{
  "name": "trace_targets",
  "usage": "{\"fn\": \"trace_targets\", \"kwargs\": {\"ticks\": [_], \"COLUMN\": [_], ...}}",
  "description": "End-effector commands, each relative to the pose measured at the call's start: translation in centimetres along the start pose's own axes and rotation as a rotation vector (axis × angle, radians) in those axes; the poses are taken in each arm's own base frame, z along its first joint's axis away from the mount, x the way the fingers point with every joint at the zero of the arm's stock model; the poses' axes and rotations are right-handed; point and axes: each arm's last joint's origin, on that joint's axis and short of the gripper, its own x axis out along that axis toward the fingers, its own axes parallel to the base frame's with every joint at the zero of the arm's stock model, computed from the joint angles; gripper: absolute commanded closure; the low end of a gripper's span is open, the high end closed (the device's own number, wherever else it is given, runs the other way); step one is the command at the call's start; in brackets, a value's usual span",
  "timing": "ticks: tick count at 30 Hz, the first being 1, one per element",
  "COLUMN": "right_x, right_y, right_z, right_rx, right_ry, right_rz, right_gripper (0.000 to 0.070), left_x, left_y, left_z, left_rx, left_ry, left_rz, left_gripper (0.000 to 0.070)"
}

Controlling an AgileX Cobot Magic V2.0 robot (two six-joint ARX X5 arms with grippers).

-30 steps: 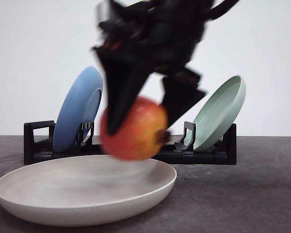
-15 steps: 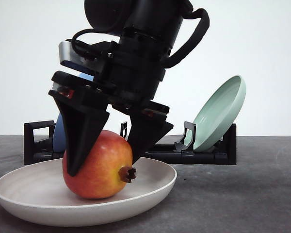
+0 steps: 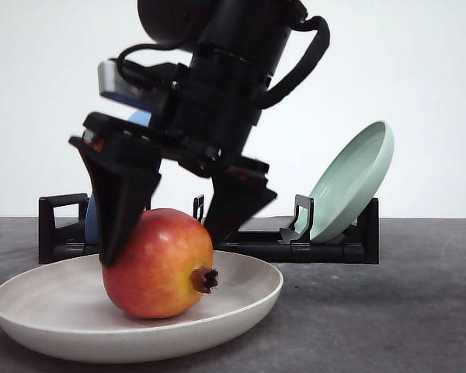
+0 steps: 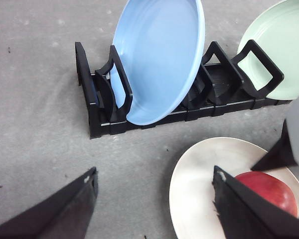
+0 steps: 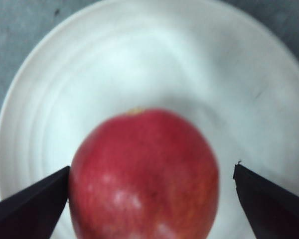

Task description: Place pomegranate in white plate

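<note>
The pomegranate (image 3: 159, 264) rests in the white plate (image 3: 31, 311), its brown crown pointing to the right. My right gripper (image 3: 167, 245) stands over it, open: one finger still lies against the fruit's left side, the other has drawn away on the right. In the right wrist view, the pomegranate (image 5: 144, 174) sits between the spread fingers of the right gripper (image 5: 151, 168) on the white plate (image 5: 139, 50), with a gap at one finger. My left gripper (image 4: 155, 174) hangs open over bare table, beside the white plate (image 4: 199, 184) and pomegranate (image 4: 269, 191).
Behind the white plate stands a black dish rack (image 3: 54, 225) holding a blue plate (image 4: 159, 55) and a pale green plate (image 3: 353, 183), both upright on edge. Grey table surface lies to the right of the white plate.
The right gripper carried the pomegranate down and left into the white plate. Its fingers have since spread, the right one moving off the fruit.
</note>
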Motion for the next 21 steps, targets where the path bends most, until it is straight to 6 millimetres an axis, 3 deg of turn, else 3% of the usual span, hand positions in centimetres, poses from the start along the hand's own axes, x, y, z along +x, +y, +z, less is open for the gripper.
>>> {"fn": "trace_targets", "kwargs": {"ticks": [1,8,21], "right_x": [-1.4,-4.9,-10.8], "right_y": [0.6,-0.4,-6.1], "right_z": [0.5,-2.9,-11.3], "right_rx": [-0.012,-0.015,0.218], "right_ry": [-0.109,-0.372,-0.51], "right_rz": [0.01,0.029,-0.064], "right_gripper": [0.0037,0.0038,0.004], "left_x": [0.0,0.0,0.0], "left_y": [-0.1,-0.1,-0.1], "left_z": [0.3,0.3,0.2], "left_rx": [0.002,0.002,0.0], "left_ry": [-0.012,-0.012,-0.004], "left_rz": [-0.006,-0.005,-0.005], "left_gripper": [0.0266,0.0266,0.0266]}}
